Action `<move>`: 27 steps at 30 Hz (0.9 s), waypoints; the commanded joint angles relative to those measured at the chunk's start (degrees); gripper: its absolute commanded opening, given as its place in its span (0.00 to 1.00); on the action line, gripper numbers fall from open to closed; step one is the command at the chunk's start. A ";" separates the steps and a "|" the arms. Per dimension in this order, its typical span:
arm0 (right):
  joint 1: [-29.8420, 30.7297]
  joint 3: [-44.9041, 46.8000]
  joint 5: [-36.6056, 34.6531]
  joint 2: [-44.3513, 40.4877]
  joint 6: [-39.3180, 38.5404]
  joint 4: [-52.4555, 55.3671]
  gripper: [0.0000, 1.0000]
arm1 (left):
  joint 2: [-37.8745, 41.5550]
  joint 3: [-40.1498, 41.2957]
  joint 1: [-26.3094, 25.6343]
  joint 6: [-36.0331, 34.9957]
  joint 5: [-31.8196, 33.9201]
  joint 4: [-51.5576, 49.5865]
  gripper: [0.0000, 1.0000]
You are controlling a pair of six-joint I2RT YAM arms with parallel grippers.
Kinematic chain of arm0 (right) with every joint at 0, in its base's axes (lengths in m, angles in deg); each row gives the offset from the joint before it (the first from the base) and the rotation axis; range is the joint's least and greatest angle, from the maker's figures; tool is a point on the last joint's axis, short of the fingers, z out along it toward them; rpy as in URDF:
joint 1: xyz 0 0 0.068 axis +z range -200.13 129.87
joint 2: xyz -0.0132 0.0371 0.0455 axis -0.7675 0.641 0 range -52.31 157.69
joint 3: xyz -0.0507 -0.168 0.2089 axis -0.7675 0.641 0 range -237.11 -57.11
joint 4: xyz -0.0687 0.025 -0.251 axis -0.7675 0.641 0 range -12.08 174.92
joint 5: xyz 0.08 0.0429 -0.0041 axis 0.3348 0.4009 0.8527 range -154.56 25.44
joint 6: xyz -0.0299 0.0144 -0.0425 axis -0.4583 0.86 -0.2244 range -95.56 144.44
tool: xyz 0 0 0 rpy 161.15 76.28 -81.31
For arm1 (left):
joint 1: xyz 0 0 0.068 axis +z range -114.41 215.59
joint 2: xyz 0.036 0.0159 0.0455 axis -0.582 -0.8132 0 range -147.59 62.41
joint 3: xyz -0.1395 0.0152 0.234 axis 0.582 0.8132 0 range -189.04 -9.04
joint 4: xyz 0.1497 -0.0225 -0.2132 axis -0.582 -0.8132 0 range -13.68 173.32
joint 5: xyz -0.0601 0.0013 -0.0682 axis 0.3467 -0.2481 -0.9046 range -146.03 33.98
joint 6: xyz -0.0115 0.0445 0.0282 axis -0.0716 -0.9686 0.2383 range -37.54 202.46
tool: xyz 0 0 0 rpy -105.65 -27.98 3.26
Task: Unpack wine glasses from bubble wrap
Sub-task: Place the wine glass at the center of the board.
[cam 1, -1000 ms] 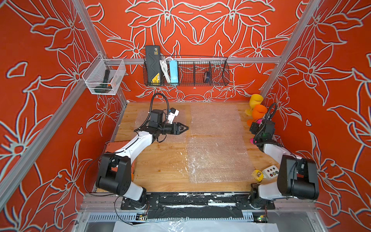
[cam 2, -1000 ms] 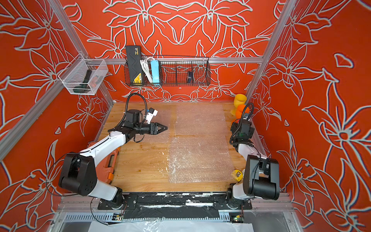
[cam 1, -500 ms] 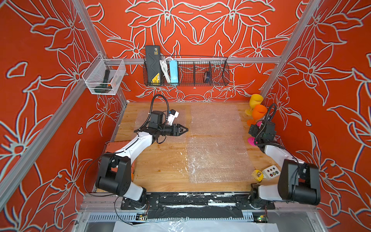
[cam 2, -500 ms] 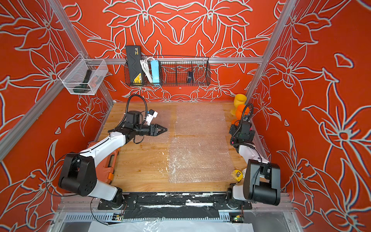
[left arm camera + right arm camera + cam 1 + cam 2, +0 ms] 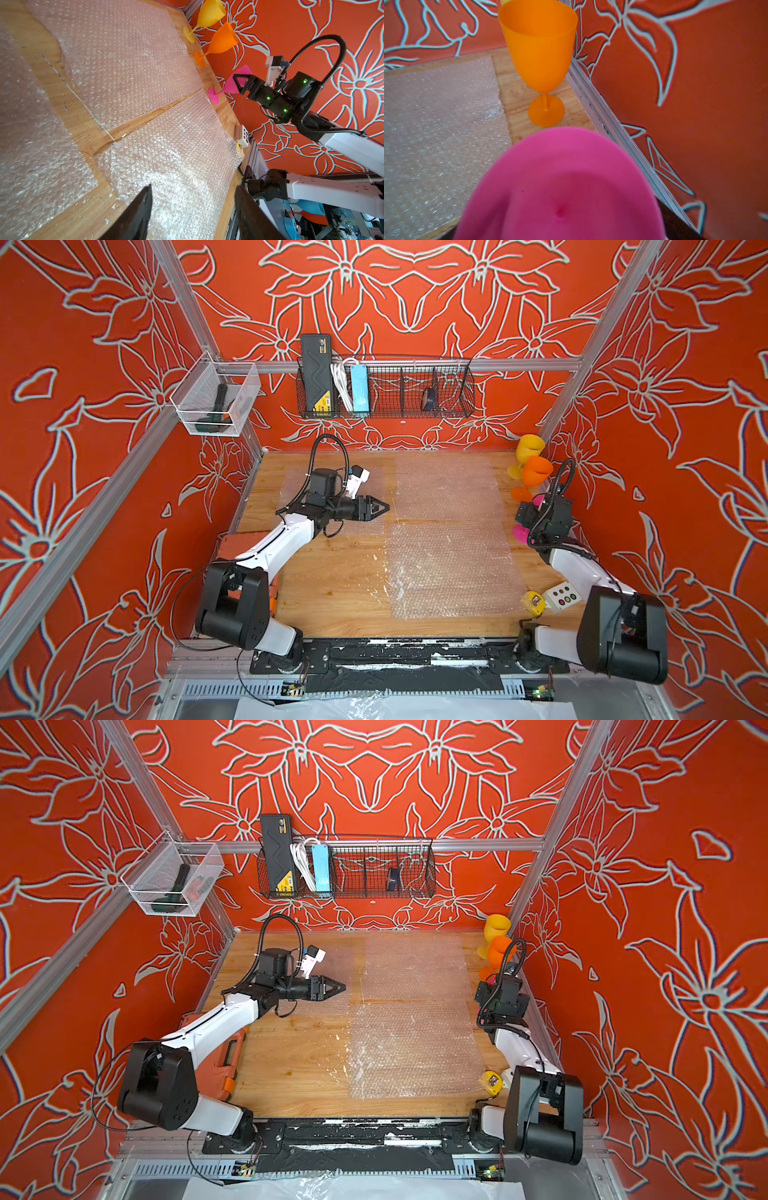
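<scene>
Pink goblet (image 5: 560, 187) is standing upright on the worktop (image 5: 517, 93), stem axis vertical, its bowl sitting directly between the fingers of the right hand (image 5: 528, 516). Whether this nearer hand is clenching it cannot be told. The left hand (image 5: 193, 187) is hovering released, empty, well apart.

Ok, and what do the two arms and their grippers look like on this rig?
The left arm and right arm match: white links between bulky black joints. A black ribbed cable loops over each wrist, beside a small white camera block. The left gripper and right gripper are black, with tapering triangular fingers. Green lights dot the right wrist.
</scene>
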 commanded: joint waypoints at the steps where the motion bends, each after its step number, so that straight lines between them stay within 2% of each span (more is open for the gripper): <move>1: -0.45 -1.37 -2.28 -3.25 0.68 3.90 0.97 | 0.96 0.58 0.65 0.25 0.02 -0.43 0.62; 6: -0.45 -1.77 -2.54 -8.24 2.15 8.06 0.97 | 0.77 0.38 0.91 0.69 0.56 -1.17 0.63; 10: -0.54 -1.97 1.54 -11.77 3.10 10.88 0.97 | -0.21 -0.07 2.17 1.80 3.34 -3.30 0.63; 17: -0.52 -3.45 1.77 -11.29 3.56 13.16 0.97 | 0.05 0.88 3.01 2.26 2.47 -3.61 0.63; 25: -0.52 -12.21 2.56 -14.27 3.82 23.16 0.97 | 0.03 1.01 3.21 2.54 1.89 -3.17 0.63; 27: -0.54 -14.86 4.55 -15.24 4.32 27.00 0.96 | -0.54 0.42 3.24 2.46 1.37 -3.26 0.62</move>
